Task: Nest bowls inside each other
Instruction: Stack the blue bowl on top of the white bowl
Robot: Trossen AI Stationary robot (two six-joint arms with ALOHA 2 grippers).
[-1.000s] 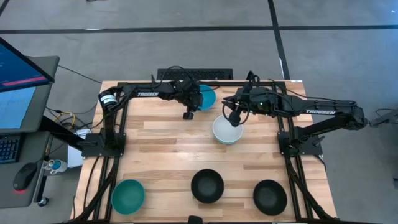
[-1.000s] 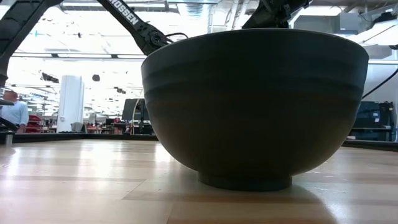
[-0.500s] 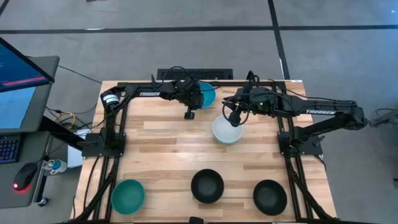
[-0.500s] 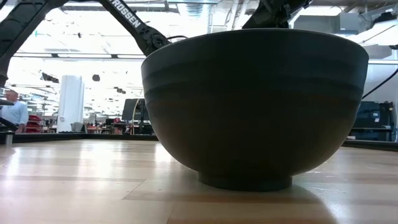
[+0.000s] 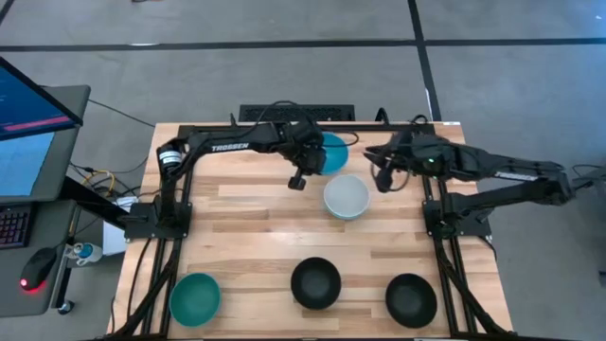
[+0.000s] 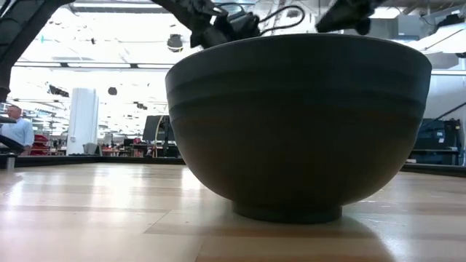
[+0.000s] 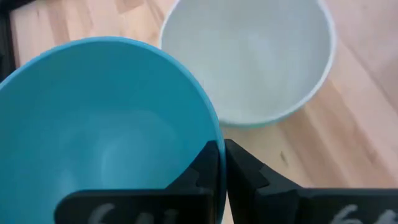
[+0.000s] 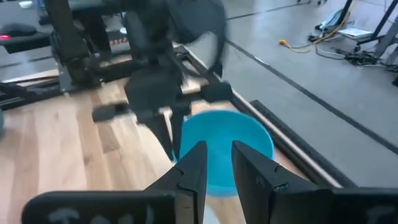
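My left gripper (image 5: 314, 154) is shut on a bright cyan bowl (image 5: 331, 152) near the table's far edge, just beyond and left of the white bowl (image 5: 346, 197). In the left wrist view the cyan bowl (image 7: 106, 124) overlaps the white bowl (image 7: 249, 56). My right gripper (image 5: 382, 176) is open and hangs to the right of the white bowl, touching nothing; in its wrist view its fingers (image 8: 217, 165) point at the cyan bowl (image 8: 224, 149). A teal bowl (image 5: 195, 296) and two black bowls (image 5: 315, 282) (image 5: 411, 298) rest on their bases along the near edge. My left gripper pinches the cyan bowl's rim (image 7: 214, 134) on the side toward the table's near edge, one finger inside the bowl and one outside. The fingers come slanting down from the left. The bowl looks lifted off the table and tilted.
In the low view one black bowl (image 6: 298, 124) fills the foreground and hides most of the table behind it. The arms' frame rails (image 5: 180, 189) (image 5: 445, 218) run along the left and right sides. Bare wood (image 5: 256, 218) lies in the table's middle.
My right gripper has drawn away from the white bowl's far rim toward the table's right edge; the white bowl has stayed in place. My left gripper has carried the cyan bowl to the right, closer to the white bowl.
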